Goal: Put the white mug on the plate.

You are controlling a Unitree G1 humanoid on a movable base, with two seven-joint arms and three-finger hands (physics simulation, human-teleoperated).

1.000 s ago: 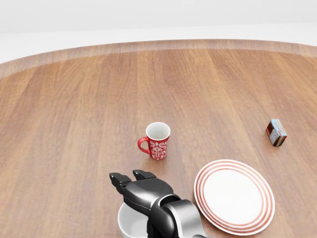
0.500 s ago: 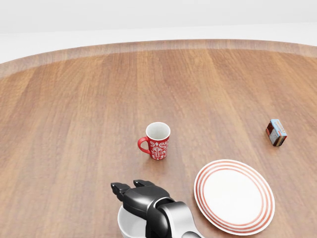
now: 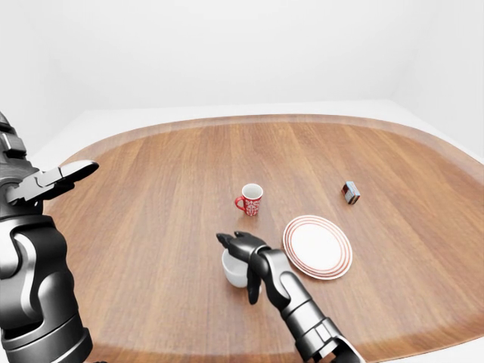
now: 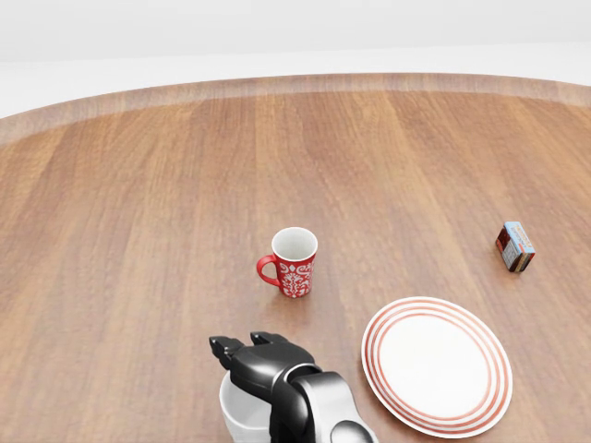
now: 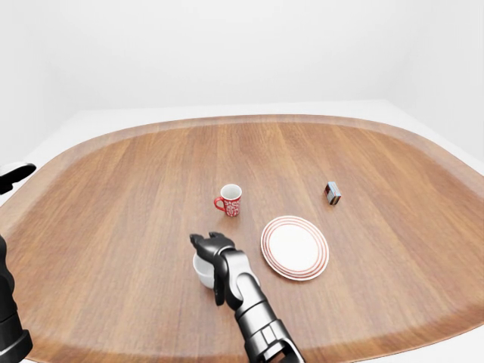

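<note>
Two mugs on the wooden table, plus one plate and one small box. White mug low in the left-eye view, just left of the plate, standing on the table and apart from the plate's red-ringed rim. Right hand directly over the white mug, covering most of its mouth in the head view; dark fingers pointing toward the top-left of that view, one more finger hanging down beside the mug's wall in the left-eye view. Cannot tell whether the fingers are closed round the mug or only draped over it. Red mug with white pattern upright above the white one in the head view, handle to its left, well apart from the hand. Plate bare, white in the middle. Small red and blue box well off to the right, well in from the table's edge. Left hand raised at the far left of the left-eye view, fingers stretched out flat, holding nothing, well apart from every object
</note>
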